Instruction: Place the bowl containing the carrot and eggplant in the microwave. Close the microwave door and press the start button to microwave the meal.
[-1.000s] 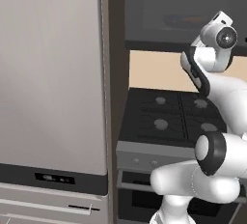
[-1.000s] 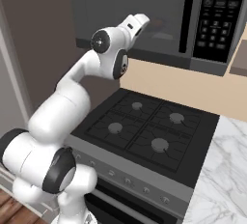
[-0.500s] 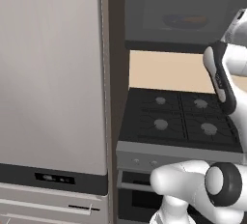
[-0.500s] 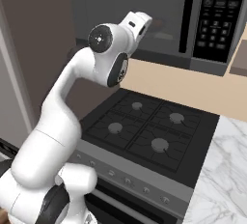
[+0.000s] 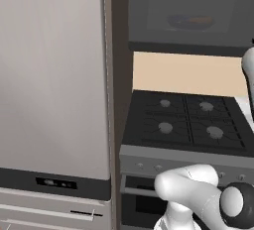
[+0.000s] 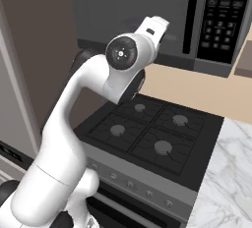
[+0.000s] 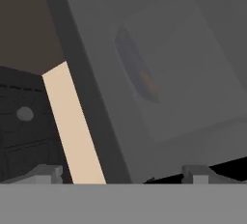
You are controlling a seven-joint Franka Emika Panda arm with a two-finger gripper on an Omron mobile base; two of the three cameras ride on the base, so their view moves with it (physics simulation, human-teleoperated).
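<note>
The microwave (image 5: 188, 11) hangs above the stove with its microwave door (image 6: 133, 11) shut. Behind the tinted window the dark blue bowl (image 5: 186, 22) shows dimly, with the orange carrot (image 5: 201, 21) in it. The hand view has the same bowl (image 7: 132, 63) and carrot (image 7: 148, 84) behind the tilted door (image 7: 193, 49). The eggplant is too dim to pick out. My gripper (image 7: 123, 174) is open, its fingertips (image 7: 48, 172) far apart with nothing between them. It faces the door's lower edge from close by. In the right base view my hand (image 6: 155, 27) sits in front of the door.
A black four-burner stove (image 6: 147, 133) lies below the microwave, with a beige wall strip (image 5: 188, 73) between them. The door's vertical handle (image 6: 192, 15) and the button panel (image 6: 222, 18) are on the microwave's right. A tall steel fridge (image 5: 49, 75) stands left, a marble counter (image 6: 226, 183) right.
My arm has swung right, its upper links leaving the left base view and its elbow sinking in the right base view. The hand stays by the door.
</note>
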